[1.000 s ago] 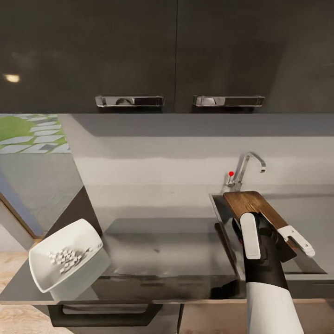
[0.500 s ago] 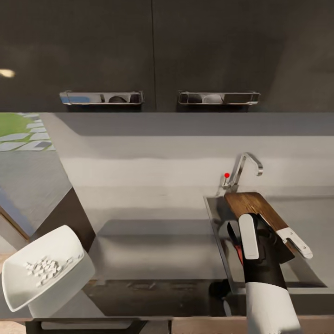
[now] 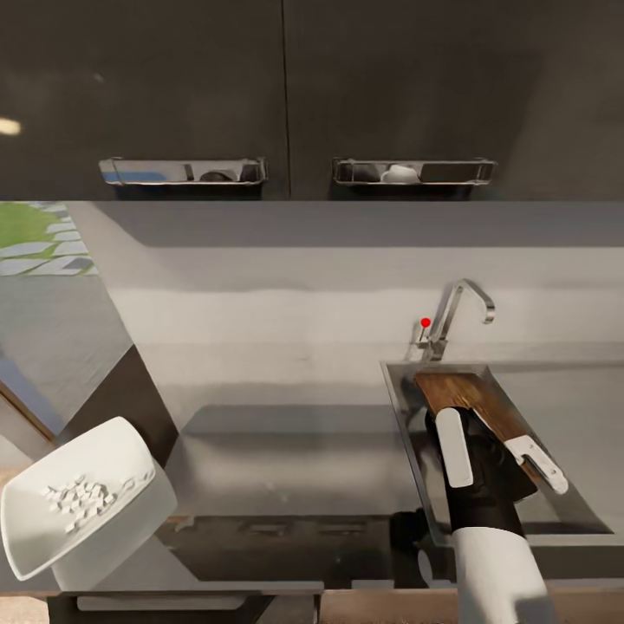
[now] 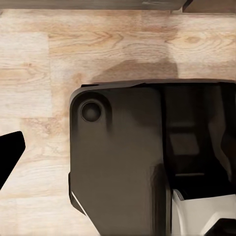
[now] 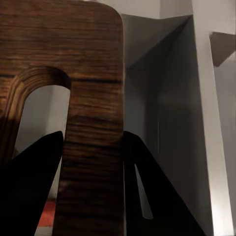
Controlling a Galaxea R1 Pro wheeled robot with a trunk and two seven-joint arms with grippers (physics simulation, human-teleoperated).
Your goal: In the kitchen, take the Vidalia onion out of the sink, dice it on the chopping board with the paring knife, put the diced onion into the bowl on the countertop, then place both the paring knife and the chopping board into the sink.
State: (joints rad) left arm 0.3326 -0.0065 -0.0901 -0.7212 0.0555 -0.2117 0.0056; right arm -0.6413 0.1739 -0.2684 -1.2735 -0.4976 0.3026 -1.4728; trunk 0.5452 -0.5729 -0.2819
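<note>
Right hand [image 5: 91,189]: clamped on chopping board [image 3: 472,400] beside its handle slot, over sink [image 3: 400,394].
Risk: released tilted, board could jam against basin wall, judged likely.

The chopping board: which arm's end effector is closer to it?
Right. The right end effector grips the chopping board over the sink; the left one looks at wooden floor beside the robot's base.
</note>
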